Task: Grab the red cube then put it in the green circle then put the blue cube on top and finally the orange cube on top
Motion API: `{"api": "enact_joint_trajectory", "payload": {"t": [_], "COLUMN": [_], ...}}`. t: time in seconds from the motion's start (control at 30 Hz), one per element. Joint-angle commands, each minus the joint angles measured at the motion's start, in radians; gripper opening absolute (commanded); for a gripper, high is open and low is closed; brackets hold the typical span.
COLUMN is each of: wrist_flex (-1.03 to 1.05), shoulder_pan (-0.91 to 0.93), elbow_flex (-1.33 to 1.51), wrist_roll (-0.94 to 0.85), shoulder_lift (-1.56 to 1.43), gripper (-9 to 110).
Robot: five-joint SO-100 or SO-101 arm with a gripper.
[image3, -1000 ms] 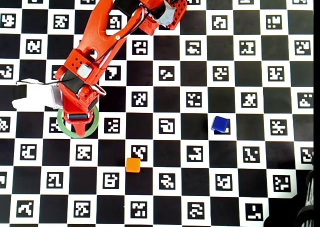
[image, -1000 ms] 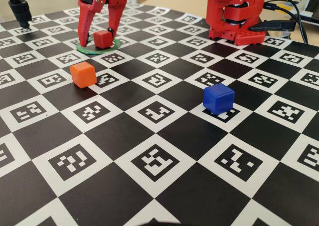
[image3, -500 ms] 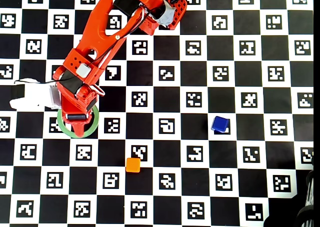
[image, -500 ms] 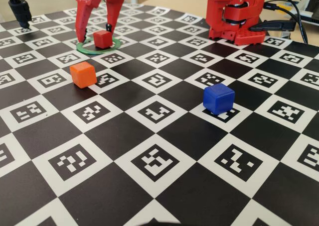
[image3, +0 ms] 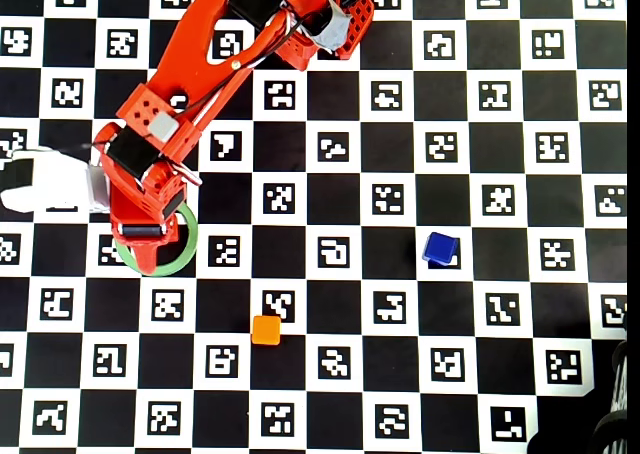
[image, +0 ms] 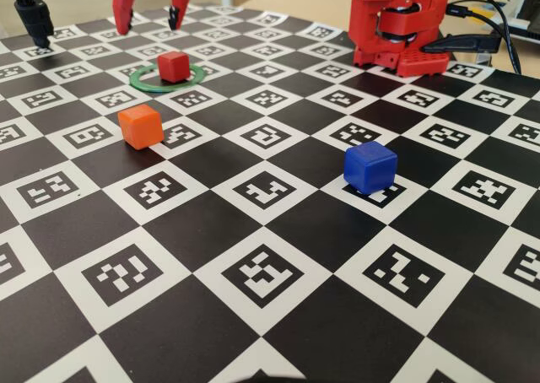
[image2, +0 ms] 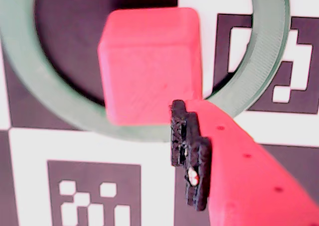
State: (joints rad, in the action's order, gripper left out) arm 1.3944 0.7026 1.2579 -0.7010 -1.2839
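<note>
The red cube [image: 173, 66] sits inside the green circle [image: 148, 83] at the far left of the board. In the wrist view the red cube [image2: 149, 66] fills the middle, with the green circle [image2: 271, 52] around it. My gripper [image: 150, 22] hangs open just above and behind the cube, with nothing in it. One finger [image2: 239, 176] shows in the wrist view beside the cube's lower right corner. In the overhead view the arm hides the cube, and only part of the green circle [image3: 160, 264] shows. The orange cube [image: 140, 126] and the blue cube [image: 369, 165] lie loose on the board.
The red arm base [image: 396, 29] with its cables stands at the back right. A black stand leg [image: 34, 16] is at the back left. In the overhead view the orange cube [image3: 266, 330] and the blue cube [image3: 439, 248] lie well apart on the checkered marker board.
</note>
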Motion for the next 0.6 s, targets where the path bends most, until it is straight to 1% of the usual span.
{"api": "enact_joint_trajectory", "payload": {"t": [0.0, 0.1, 0.27, 0.43, 0.57], "wrist_flex": [0.072, 0.135, 0.196, 0.282, 0.342], "shoulder_pan": [0.005, -0.011, -0.06, -0.15, -0.256], "elbow_flex": [-0.167, -0.227, -0.235, -0.235, -0.229], "wrist_roll": [0.026, 0.063, 0.133, 0.221, 0.318], "shoulder_lift": [-0.123, -0.129, -0.164, -0.196, -0.216], "gripper": [36, 36, 36, 36, 36]}}
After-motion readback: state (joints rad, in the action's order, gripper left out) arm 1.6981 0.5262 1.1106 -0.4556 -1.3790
